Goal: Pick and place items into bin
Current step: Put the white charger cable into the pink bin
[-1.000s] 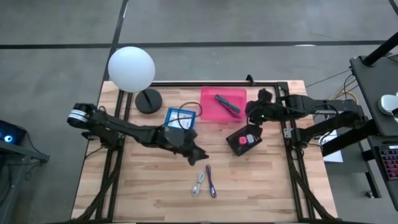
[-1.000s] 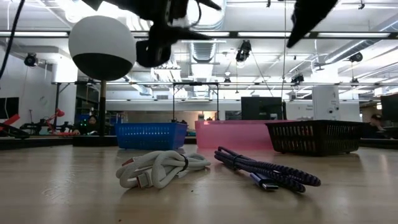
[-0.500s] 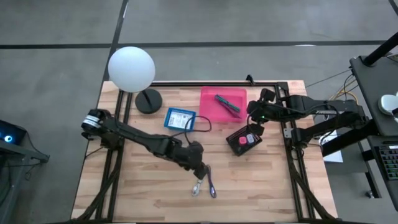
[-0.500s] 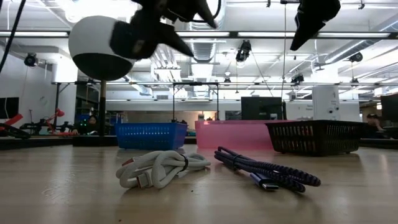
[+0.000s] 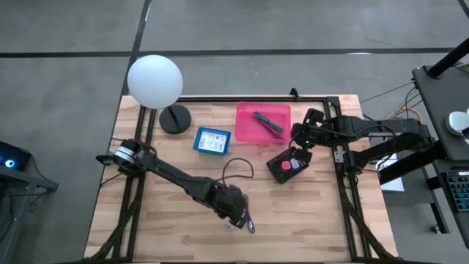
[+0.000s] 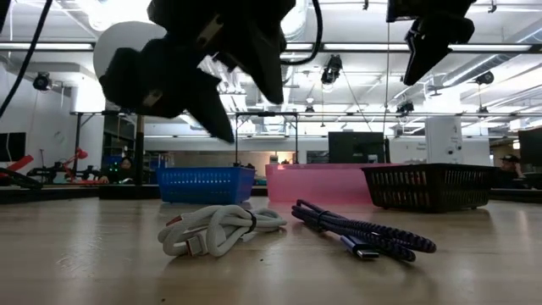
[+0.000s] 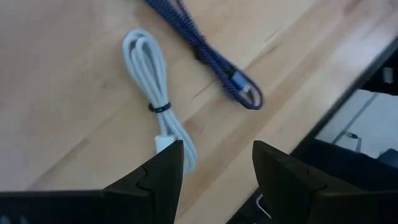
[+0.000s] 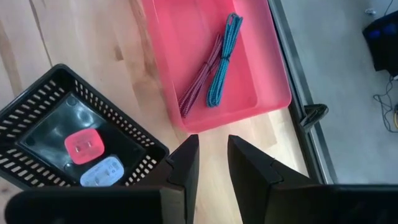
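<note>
A white bundled cable [image 7: 152, 81] and a purple braided cable [image 7: 205, 53] lie side by side on the wooden table near its front edge, also visible in the low view as the white cable [image 6: 220, 229] and the purple cable [image 6: 364, 233]. My left gripper [image 7: 214, 168] hangs open just above the white cable's plug end, pointing steeply down; from above, my left gripper [image 5: 238, 213] covers most of it. My right gripper [image 8: 214, 162] hovers over the gap between the pink tray [image 8: 186, 37] and the black basket [image 8: 37, 93], its fingers a little apart and holding nothing.
The pink tray [image 5: 245, 132] holds a maroon and a teal cable [image 8: 217, 62]. The black basket [image 5: 275, 169] holds a pink and a pale blue charger [image 8: 84, 146]. A blue basket [image 5: 212, 140] and a white globe lamp [image 5: 154, 81] stand at the back left.
My left gripper has swung from beside the blue basket toward the table's near edge, sinking and tipping its fingers downward, and now hangs over the white cable. My right gripper has dipped slightly. The cables have stayed put.
</note>
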Robot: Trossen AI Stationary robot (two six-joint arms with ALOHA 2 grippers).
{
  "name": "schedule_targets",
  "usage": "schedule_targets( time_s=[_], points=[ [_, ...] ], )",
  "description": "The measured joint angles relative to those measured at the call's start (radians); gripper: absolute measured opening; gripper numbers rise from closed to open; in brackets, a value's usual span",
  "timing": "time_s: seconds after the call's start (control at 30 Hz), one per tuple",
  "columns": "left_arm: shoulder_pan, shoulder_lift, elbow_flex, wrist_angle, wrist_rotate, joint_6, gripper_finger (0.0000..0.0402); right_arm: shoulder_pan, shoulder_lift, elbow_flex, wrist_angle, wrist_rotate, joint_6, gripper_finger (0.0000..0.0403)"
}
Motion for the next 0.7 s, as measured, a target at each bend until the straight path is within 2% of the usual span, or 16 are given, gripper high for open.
schedule_targets(
  time_s=[0.3, 0.7],
  points=[
    [-0.013, 0.03, 0.002, 0.002, -0.018, -0.124, 0.0176, 0.0, -0.013, -0.009, 0.01, -0.001, 0.003, 0.0071],
    [-0.006, 0.059, -0.005, -0.006, 0.003, -0.129, 0.0176, 0.0, -0.013, -0.009, 0.014, -0.001, -0.05, 0.0073]
  ],
)
